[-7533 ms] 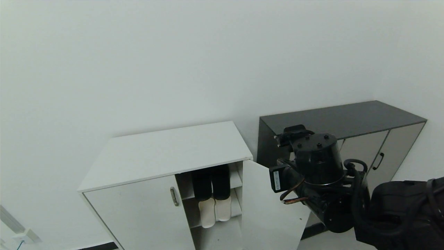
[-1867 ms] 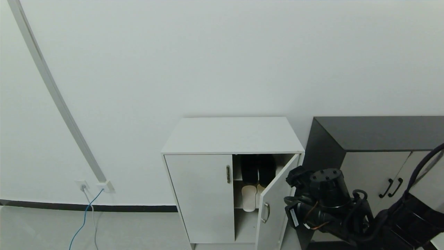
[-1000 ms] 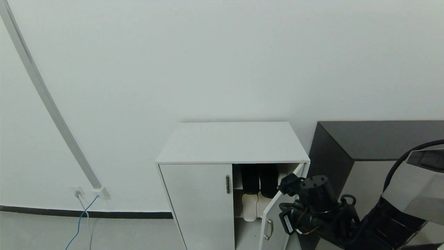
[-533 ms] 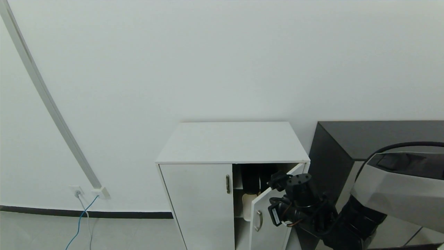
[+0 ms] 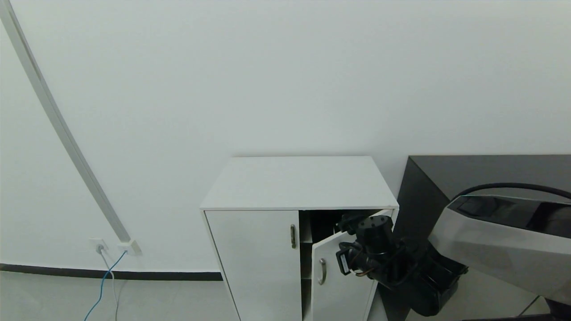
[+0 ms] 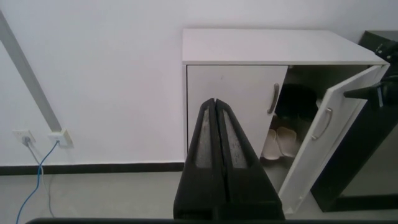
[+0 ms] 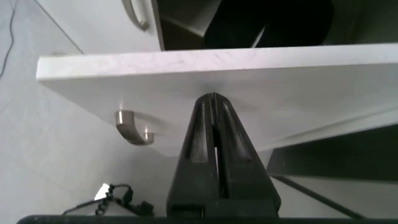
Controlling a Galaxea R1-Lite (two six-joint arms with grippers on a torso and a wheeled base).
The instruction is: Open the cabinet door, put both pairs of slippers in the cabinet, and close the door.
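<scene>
The white cabinet point(image 5: 296, 183) stands against the wall, its left door point(image 5: 252, 263) closed and its right door point(image 5: 341, 281) ajar at a narrow angle. My right gripper point(image 5: 344, 220) is shut, and in the right wrist view its tips point(image 7: 213, 98) rest against the door's outer face above the metal handle point(image 7: 133, 127). In the left wrist view the white slippers point(image 6: 281, 142) sit on a shelf inside with the black slippers point(image 6: 300, 98) above them. My left gripper point(image 6: 215, 102) is shut on nothing, held back from the cabinet point(image 6: 273, 46).
A dark cabinet point(image 5: 473, 171) stands directly right of the white one. Wall sockets with cables point(image 5: 109, 249) and a slanting cable duct point(image 5: 53, 120) are at the left. Open floor point(image 5: 53, 298) lies left of the cabinet.
The right door has swung further toward closed as my right arm moved left with it. The slippers that showed in the head view are now hidden behind it.
</scene>
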